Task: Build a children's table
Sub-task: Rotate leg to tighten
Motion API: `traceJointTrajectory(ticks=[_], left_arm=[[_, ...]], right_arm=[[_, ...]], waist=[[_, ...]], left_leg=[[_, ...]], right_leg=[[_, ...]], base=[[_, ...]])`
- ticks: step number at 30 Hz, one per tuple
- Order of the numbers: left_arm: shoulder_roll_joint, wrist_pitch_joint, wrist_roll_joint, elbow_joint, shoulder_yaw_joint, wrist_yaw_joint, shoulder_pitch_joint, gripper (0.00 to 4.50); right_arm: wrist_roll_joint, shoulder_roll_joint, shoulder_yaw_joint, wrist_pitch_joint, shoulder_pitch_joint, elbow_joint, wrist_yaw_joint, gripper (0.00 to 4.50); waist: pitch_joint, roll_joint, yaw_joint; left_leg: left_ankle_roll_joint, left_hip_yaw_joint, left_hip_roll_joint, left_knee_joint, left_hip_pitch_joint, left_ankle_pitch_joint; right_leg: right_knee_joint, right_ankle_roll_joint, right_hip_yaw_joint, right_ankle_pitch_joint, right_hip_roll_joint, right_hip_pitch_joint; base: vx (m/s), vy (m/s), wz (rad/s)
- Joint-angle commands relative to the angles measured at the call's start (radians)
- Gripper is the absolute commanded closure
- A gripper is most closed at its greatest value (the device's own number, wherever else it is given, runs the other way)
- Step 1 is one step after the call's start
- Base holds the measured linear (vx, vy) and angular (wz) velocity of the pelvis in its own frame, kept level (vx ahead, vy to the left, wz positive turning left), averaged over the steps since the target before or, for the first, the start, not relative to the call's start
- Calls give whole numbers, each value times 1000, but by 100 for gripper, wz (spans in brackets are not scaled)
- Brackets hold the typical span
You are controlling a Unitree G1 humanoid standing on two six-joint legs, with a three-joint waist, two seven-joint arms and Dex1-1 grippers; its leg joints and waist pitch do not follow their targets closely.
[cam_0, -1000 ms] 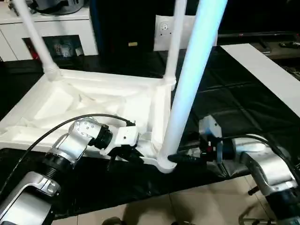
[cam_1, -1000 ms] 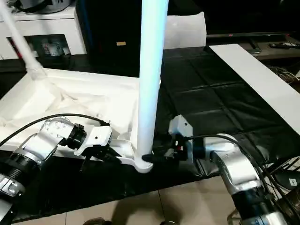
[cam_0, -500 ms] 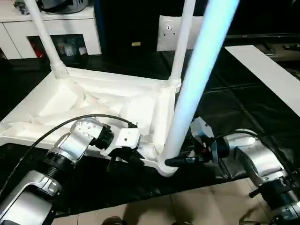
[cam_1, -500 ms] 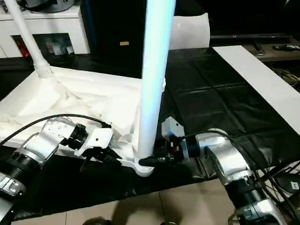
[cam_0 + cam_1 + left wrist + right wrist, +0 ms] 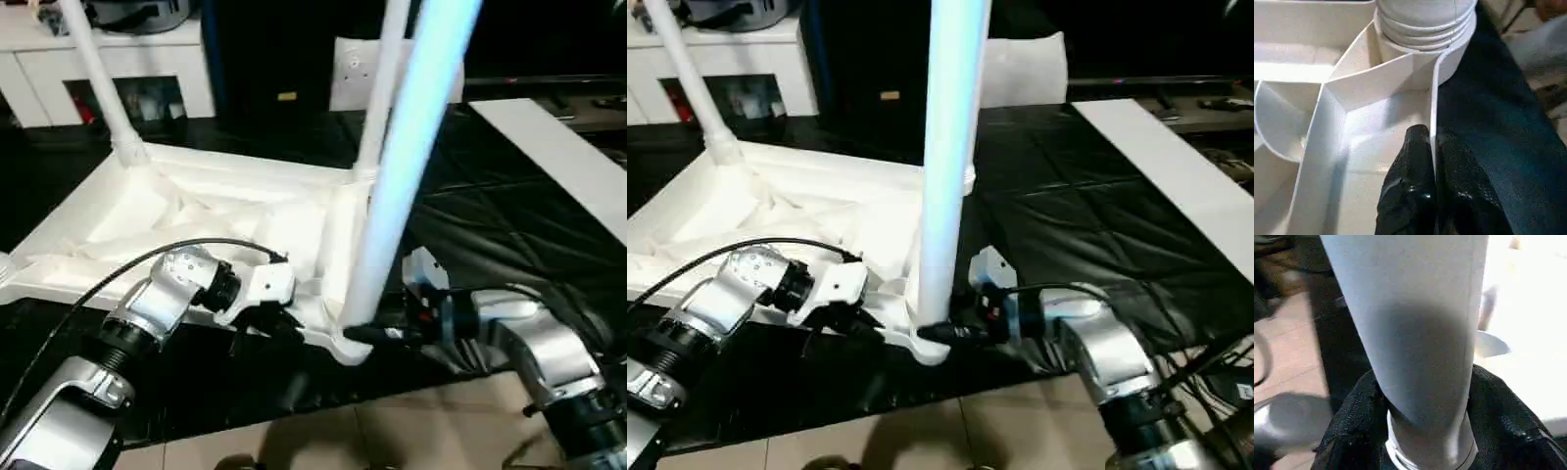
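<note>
the right gripper [image 5: 939,333] clasps the base of the near leg [image 5: 948,147], one black finger [image 5: 1352,416] on each side, just above its corner socket [image 5: 350,345]. the left gripper [image 5: 1434,147] pinches the thin side wall of the upturned tabletop [image 5: 196,220] beside that socket. two more legs [image 5: 384,88] rise from the far corners. a white cabinet [image 5: 118,69] stands beyond.

You see a dim, dark room; the near leg [image 5: 402,166] glares bluish-white, blown out toward twelve o'clock, with soft motion blur
</note>
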State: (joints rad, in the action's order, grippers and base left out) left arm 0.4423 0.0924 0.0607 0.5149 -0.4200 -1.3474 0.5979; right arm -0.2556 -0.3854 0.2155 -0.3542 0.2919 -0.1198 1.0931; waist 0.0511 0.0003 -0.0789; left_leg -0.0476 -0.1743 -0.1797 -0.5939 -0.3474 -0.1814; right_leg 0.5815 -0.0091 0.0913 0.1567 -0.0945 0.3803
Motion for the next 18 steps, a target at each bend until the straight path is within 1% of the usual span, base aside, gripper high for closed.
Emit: traceJointTrajectory(ticks=[1,2,3,4,5,6,7,8,9,10,11,12,13,14,15,16,17,18], left_arm=[[-93,89,-14,-29,25,146,9,450],[-126,133,-20,-35,37,188,11,450],[-126,133,-20,-35,37,188,11,450],[-171,184,-16,-37,54,260,18,450],[-185,203,-11,-40,60,288,21,450],[-190,209,-11,-39,63,296,22,450],[-240,267,-4,-35,88,388,36,450],[-272,302,-2,-32,106,443,45,450],[-297,332,1,-29,120,490,53,450],[-310,345,10,-29,129,522,57,450],[-323,358,16,-29,139,552,60,450],[-325,360,17,-29,141,556,60,450],[-334,373,22,-31,149,581,63,450],[-340,382,27,-34,154,597,65,450],[-343,388,30,-35,157,610,67,450],[-343,398,39,-44,158,620,67,450],[-344,407,43,-53,158,625,65,450],[-334,404,43,-65,154,613,59,450]], right_arm=[[44,91,42,-62,1,-2,-155,254],[51,140,29,-95,9,-15,-231,254],[51,140,29,-95,9,-15,-231,254],[51,205,9,-153,27,-29,-323,255],[53,225,3,-177,31,-29,-355,255],[56,231,2,-180,34,-31,-365,255],[76,289,-10,-217,61,-62,-463,256],[85,325,-21,-236,81,-88,-524,256],[96,351,-28,-244,100,-114,-568,256],[106,364,-32,-248,111,-130,-590,256],[113,378,-36,-251,123,-147,-608,256],[114,380,-37,-252,125,-150,-612,256],[119,392,-42,-254,134,-163,-625,256],[122,399,-46,-253,139,-171,-632,256],[124,404,-47,-248,142,-175,-634,256],[123,411,-56,-244,143,-174,-641,200],[125,417,-66,-241,141,-169,-651,186],[121,415,-72,-232,131,-158,-643,186]], waist=[[-41,1,21],[-43,2,27],[-43,4,37],[-36,14,67],[-34,29,76],[-30,42,96],[-22,63,57],[-19,65,37],[-49,-29,41],[-29,-40,49],[-41,-52,57],[-46,-22,32],[-57,-14,24],[-63,10,40],[-59,13,55],[-61,17,58],[-55,15,62],[-55,15,60]], left_leg=[[-49,30,-37,72,29,-480],[-54,34,-36,71,30,-480],[-57,38,-36,72,26,-485],[-64,52,-42,77,24,-572],[-66,60,-50,84,32,-633],[-78,83,-82,133,-4,-769],[-110,53,-98,223,-85,-937],[-114,13,-80,242,-87,-965],[-102,14,-33,94,36,-608],[-85,24,11,-108,122,-388],[-29,52,44,-122,48,-187],[-25,88,8,-56,-74,-76],[-33,83,-6,-2,-70,-46],[-35,73,-38,31,0,-54],[-23,65,-37,51,-2,-179],[-18,57,-34,53,-3,-228],[-17,58,-35,66,-20,-263],[-18,56,-32,65,-17,-282]], right_leg=[[-125,-50,-19,744,-66,-9],[-128,-39,-13,753,-68,-12],[-130,-33,-6,751,-67,-15],[-147,2,30,760,-56,-24],[-145,-4,45,724,-52,-28],[-83,-28,51,560,-39,-79],[107,-72,41,240,-6,-131],[123,-76,51,157,17,-112],[11,15,-77,753,-55,-15],[-164,-15,-64,1108,-151,102],[-138,-13,-90,1135,-130,58],[-77,-35,-111,899,-167,-81],[-49,-55,-85,714,-122,-77],[-22,-132,-66,348,-53,-15],[-16,-188,-62,275,-42,-34],[-28,-222,-65,266,-53,-39],[-37,-205,-57,320,-53,-51],[-46,-186,-55,363,-53,-51]], base=[[-55,0,-4],[-62,13,-9],[-61,32,-14],[-61,32,-14],[-56,60,-13],[-114,55,-4],[-114,55,-4],[-92,-5,5],[28,-83,-2],[28,-83,-2],[115,-48,-38],[90,18,-24],[90,18,-24],[0,0,0],[0,0,0],[0,0,0],[0,0,0],[0,0,0]])
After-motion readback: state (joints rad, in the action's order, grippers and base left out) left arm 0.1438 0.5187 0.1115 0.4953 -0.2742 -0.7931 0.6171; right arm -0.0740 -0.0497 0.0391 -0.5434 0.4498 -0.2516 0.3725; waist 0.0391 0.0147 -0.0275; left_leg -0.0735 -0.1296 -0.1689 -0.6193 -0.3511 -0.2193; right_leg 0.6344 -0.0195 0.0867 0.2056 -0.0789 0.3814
